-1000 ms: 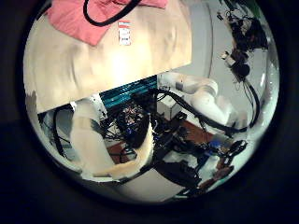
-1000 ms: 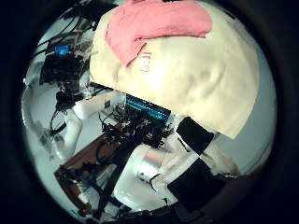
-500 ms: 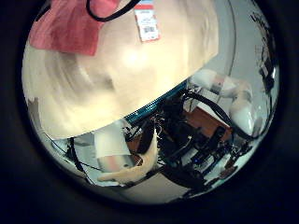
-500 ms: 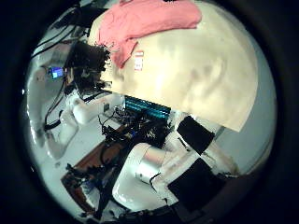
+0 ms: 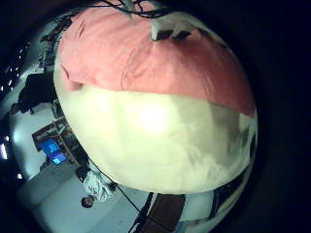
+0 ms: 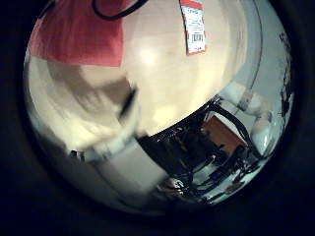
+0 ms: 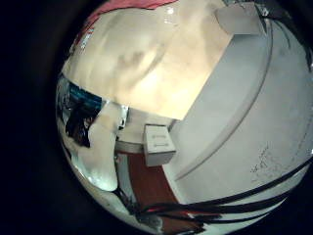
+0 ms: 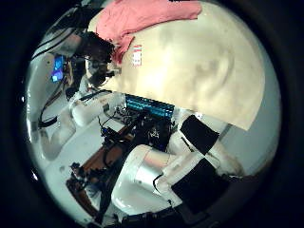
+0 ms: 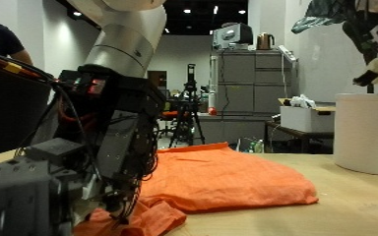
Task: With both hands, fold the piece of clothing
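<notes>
The orange garment lies spread and rumpled on the pale worktop, no clean fold showing, so by my judgement the folding has barely begun; one hand sits low at the cloth's near edge, its fingers hidden, so I cannot tell their state; a white tag with red print lies beside the cloth, too small to read.

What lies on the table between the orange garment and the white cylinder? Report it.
Nothing: bare table between the orange garment and the white cylinder, which stand apart, as the outside view shows.
</notes>
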Available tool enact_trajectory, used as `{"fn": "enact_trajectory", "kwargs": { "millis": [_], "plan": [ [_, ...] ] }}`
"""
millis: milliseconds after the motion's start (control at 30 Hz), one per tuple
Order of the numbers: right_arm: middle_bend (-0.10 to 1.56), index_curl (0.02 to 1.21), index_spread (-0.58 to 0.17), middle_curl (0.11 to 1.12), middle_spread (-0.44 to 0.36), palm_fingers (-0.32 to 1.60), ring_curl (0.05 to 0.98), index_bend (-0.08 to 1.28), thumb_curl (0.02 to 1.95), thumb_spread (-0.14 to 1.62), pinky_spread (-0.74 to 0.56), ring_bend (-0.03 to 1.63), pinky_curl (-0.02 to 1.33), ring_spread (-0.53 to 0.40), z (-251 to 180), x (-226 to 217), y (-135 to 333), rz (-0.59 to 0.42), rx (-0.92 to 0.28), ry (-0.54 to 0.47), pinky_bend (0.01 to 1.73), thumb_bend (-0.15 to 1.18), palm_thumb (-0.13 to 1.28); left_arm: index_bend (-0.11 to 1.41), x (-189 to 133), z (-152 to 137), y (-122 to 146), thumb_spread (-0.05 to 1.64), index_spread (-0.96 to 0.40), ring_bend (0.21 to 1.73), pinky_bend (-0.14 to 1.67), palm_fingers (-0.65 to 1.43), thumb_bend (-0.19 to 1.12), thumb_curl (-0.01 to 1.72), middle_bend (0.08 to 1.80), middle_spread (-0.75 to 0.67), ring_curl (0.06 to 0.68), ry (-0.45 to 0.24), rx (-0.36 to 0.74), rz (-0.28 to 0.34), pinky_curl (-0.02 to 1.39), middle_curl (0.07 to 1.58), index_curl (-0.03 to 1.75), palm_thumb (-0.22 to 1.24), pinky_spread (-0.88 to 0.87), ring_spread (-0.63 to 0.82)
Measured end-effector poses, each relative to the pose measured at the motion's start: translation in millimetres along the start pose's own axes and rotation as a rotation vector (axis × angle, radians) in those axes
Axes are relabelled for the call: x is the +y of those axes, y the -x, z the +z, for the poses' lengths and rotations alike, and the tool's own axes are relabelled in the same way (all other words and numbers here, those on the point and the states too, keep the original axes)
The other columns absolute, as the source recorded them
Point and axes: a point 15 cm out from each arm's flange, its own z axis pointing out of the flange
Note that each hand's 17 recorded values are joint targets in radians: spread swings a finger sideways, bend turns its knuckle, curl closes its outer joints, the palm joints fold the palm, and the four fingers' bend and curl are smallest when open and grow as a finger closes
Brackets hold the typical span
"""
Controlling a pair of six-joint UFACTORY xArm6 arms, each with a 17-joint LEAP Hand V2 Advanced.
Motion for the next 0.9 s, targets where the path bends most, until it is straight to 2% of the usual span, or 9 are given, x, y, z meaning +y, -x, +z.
{"fn": "enact_trajectory", "kwargs": {
  "millis": [100,133,167,267,367,500,600,700,900],
  "plan": [
    [0.16,0.38,-0.237,0.25,0.222,0.15,0.249,0.23,0.30,1.16,0.37,0.19,0.31,0.241,0,0,0,-0.001,-0.002,0.000,0.21,-0.02,0.74,0.39,-2,-2,2,1.00,-0.10,0.67,0.30,0.98,0.07,0.39,0.86,-0.19,0.269,-0.009,-0.009,-0.007,0.23,0.57,0.46,0.68,-0.07,-0.11],
    [0.16,0.38,-0.236,0.25,0.224,0.15,0.249,0.23,0.30,1.16,0.37,0.19,0.31,0.241,1,0,1,-0.002,-0.002,0.001,0.21,-0.02,0.74,0.38,-4,-4,4,1.00,-0.14,0.73,0.36,1.03,0.07,0.40,0.88,-0.22,0.292,-0.018,-0.015,-0.005,0.25,0.59,0.47,0.70,-0.16,-0.19],
    [0.16,0.38,-0.236,0.25,0.224,0.15,0.247,0.23,0.30,1.16,0.37,0.19,0.31,0.239,1,0,0,-0.002,-0.001,0.003,0.21,-0.02,0.74,0.39,-5,-7,6,1.00,-0.17,0.84,0.43,1.12,0.07,0.41,0.89,-0.25,0.340,-0.027,-0.021,-0.006,0.28,0.62,0.49,0.73,-0.25,-0.26],
    [0.16,0.38,-0.236,0.24,0.226,0.14,0.243,0.25,0.30,1.16,0.37,0.19,0.32,0.239,6,1,1,-0.005,-0.004,0.014,0.22,-0.01,0.75,0.45,-5,-14,7,0.99,-0.27,1.02,0.62,1.18,0.06,0.44,0.91,-0.32,0.427,-0.039,-0.026,-0.004,0.35,0.70,0.57,0.80,-0.45,-0.39],
    [0.16,0.39,-0.235,0.24,0.227,0.14,0.240,0.25,0.30,1.16,0.37,0.19,0.32,0.239,10,0,1,-0.006,-0.005,0.016,0.22,-0.01,0.75,0.52,0,-25,11,0.98,-0.36,1.12,0.76,1.15,0.06,0.48,0.94,-0.38,0.473,-0.044,-0.026,-0.012,0.41,0.75,0.65,0.85,-0.58,-0.44],
    [0.17,0.39,-0.236,0.24,0.215,0.12,0.218,0.28,0.30,1.17,0.36,0.15,0.33,0.232,11,-6,-1,-0.005,-0.002,0.008,0.26,-0.02,0.76,0.58,4,-40,15,0.96,-0.46,1.21,0.89,1.13,0.05,0.54,0.98,-0.44,0.509,-0.060,-0.027,-0.012,0.46,0.81,0.76,0.89,-0.65,-0.46],
    [0.19,0.41,-0.235,0.25,0.152,0.08,0.163,0.33,0.30,1.17,0.35,0.09,0.35,0.229,13,-16,-3,-0.006,0.002,-0.002,0.33,-0.02,0.76,0.60,7,-49,20,0.96,-0.51,1.24,0.95,1.09,0.03,0.57,1.00,-0.47,0.521,-0.065,-0.024,-0.014,0.49,0.85,0.83,0.90,-0.68,-0.47],
    [0.21,0.41,-0.229,0.27,0.092,0.08,0.129,0.35,0.31,1.16,0.32,0.12,0.35,0.228,13,-37,-9,-0.011,0.014,-0.039,0.34,-0.01,0.77,0.59,10,-57,27,0.96,-0.56,1.27,0.98,1.06,0.01,0.60,1.02,-0.48,0.528,-0.077,-0.019,-0.020,0.51,0.88,0.90,0.91,-0.69,-0.47],
    [0.21,0.38,-0.230,0.29,0.020,0.16,0.178,0.25,0.31,1.16,0.26,0.26,0.32,0.209,28,-80,-13,-0.037,0.023,-0.052,0.23,-0.02,0.79,0.56,18,-74,35,0.96,-0.63,1.30,1.00,1.04,-0.01,0.64,1.02,-0.51,0.532,-0.086,-0.016,-0.023,0.53,0.94,1.03,0.92,-0.70,-0.47]
  ]
}}
